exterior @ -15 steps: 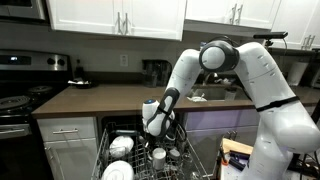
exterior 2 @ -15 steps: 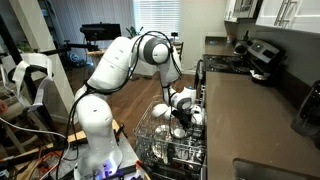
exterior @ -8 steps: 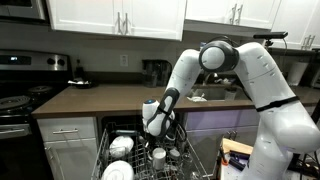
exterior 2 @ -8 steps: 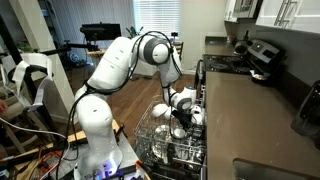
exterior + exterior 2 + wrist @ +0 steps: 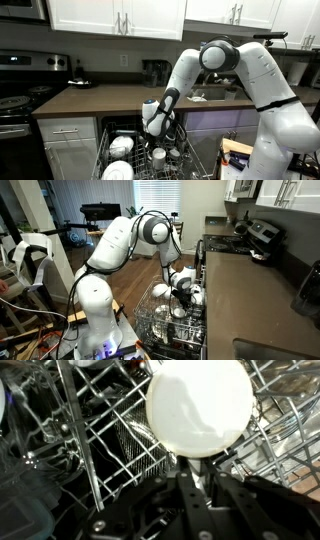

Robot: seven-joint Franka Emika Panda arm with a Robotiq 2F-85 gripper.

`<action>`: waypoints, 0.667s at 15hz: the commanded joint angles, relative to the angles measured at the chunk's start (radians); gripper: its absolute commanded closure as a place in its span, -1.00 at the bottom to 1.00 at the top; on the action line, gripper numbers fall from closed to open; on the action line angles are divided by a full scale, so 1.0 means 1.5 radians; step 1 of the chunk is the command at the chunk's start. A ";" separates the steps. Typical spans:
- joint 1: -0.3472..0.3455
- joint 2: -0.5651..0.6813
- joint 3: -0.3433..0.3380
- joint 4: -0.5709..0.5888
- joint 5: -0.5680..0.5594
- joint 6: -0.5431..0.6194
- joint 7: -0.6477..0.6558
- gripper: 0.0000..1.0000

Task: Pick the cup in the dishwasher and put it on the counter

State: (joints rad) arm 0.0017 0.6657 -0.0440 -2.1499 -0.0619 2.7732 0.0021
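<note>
Nothing moved; jaws pinch the cup [image 5: 200, 405] by its handle.

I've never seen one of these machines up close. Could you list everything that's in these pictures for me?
cup: one, white, in the rack, held by its handle.
dishwasher: one, dark inside, open below the counter.
wire rack: one, grey, pulled out of the dishwasher.
other dishes: several, white, standing in the rack.
counter: one, dark brown, above the dishwasher.
stove: one, black-topped, at the counter's end.
upper cabinets: several doors, white, on the wall.
dark appliance: one, black, at the back of the counter.
robot arm: one, white, reaching down into the rack.
gripper: one, black, shut on the cup's handle.
</note>
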 commanded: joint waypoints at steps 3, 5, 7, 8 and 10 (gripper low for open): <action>0.025 -0.051 -0.015 -0.034 -0.012 -0.031 0.010 0.87; 0.027 -0.057 -0.016 -0.036 -0.011 -0.046 0.010 0.87; 0.033 -0.064 -0.021 -0.036 -0.013 -0.064 0.013 0.87; 0.034 -0.066 -0.022 -0.036 -0.014 -0.069 0.013 0.87; 0.036 -0.081 -0.021 -0.034 -0.015 -0.107 0.014 0.87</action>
State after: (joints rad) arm 0.0375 0.6298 -0.0677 -2.1572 -0.0653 2.7042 0.0032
